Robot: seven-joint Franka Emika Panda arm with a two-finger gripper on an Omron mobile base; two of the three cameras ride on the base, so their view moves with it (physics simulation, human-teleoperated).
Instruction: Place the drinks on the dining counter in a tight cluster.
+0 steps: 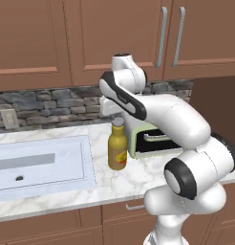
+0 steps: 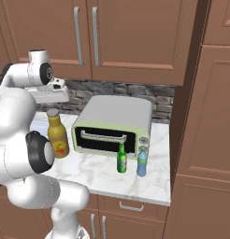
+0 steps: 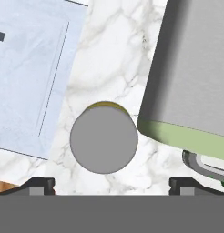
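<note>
You have not moved any drink yet, as far as these views show: all three bottles stand on the marble worktop (image 2: pixel 103 175) by the sink (image 1: pixel 43 165), not on the dining counter. The mustard-amber bottle (image 1: pixel 117 146) is upright between the sink and the toaster oven (image 2: pixel 114 123); the slim green bottle (image 2: pixel 121 159) and the small pale-blue bottle (image 2: pixel 142 162) stand side by side in front of the oven, apart from the amber one. So every pick and carry is left to do. Your arm is folded forward with the hand pointing straight down, and the end effector (image 3: pixel 111 184) is spread wide and holding nothing (the amber bottle's grey cap (image 3: pixel 104 138) sits centred between its tips, below them)
</note>
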